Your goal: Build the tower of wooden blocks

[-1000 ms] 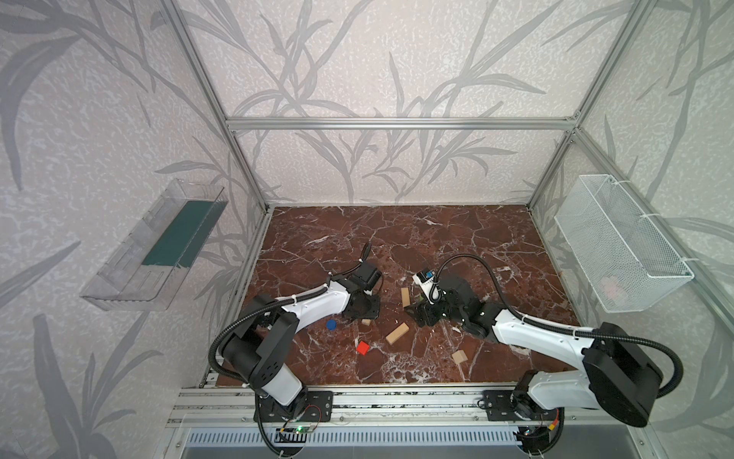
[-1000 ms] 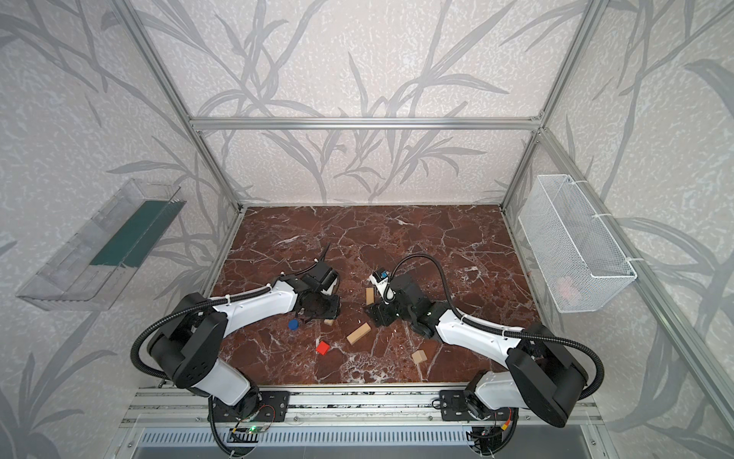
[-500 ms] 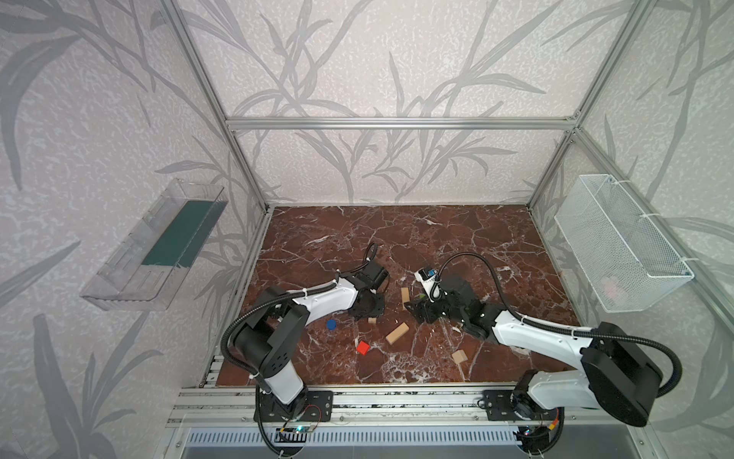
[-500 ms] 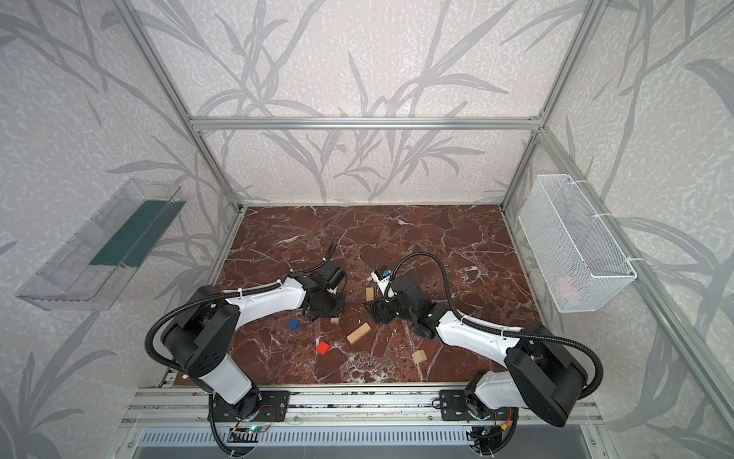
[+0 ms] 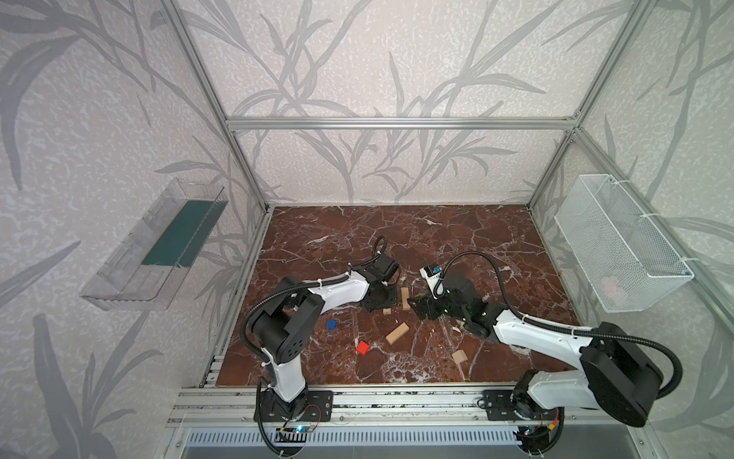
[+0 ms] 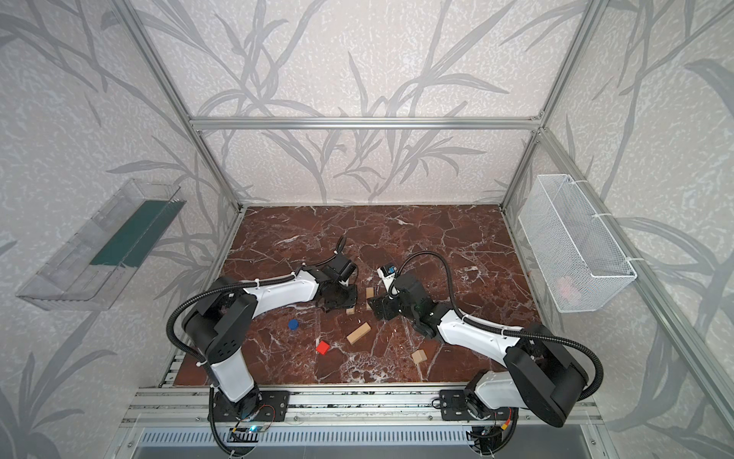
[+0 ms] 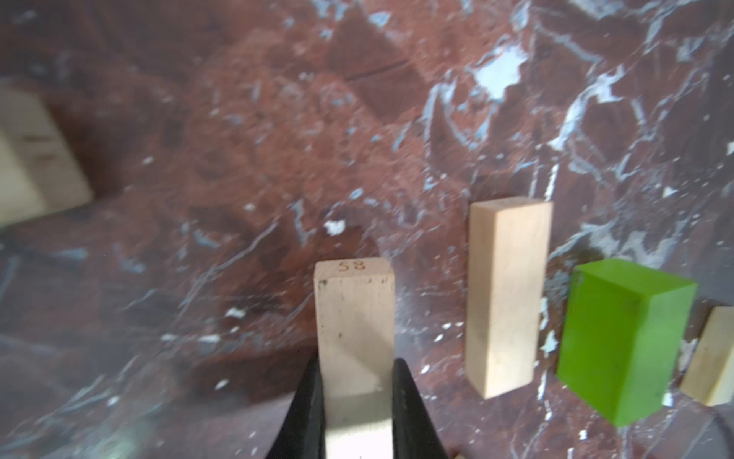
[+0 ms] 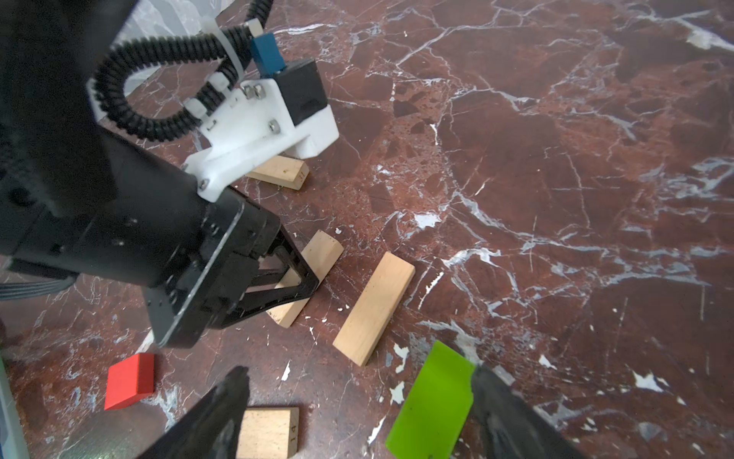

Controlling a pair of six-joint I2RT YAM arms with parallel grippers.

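My left gripper [image 7: 355, 381] is shut on the near end of a pale wood bar [image 7: 354, 318] marked 58, low on the marble; the right wrist view shows the same held bar [image 8: 317, 254]. Beside it lie a second pale bar [image 7: 504, 294] and the lime-green bar [image 7: 623, 341]. My right gripper [image 8: 357, 397] is open; the green bar [image 8: 431, 401] touches neither of its fingers [image 8: 500, 405]. In both top views the left gripper [image 5: 379, 302] and right gripper [image 5: 423, 310] face each other across a pale bar [image 5: 404, 298]. The green bar is hidden there.
Nearer the front lie a loose pale bar [image 5: 397, 333], the red block [image 5: 363, 347], the blue disc [image 5: 331, 324] and a pale wedge-like block [image 5: 459, 356]. Another pale bar [image 8: 280, 173] lies beyond the left wrist. A wire basket [image 5: 619, 246] hangs on the right wall.
The left gripper has shifted right and closed on the pale bar. The right gripper has spread slightly wider and stayed about where it was.
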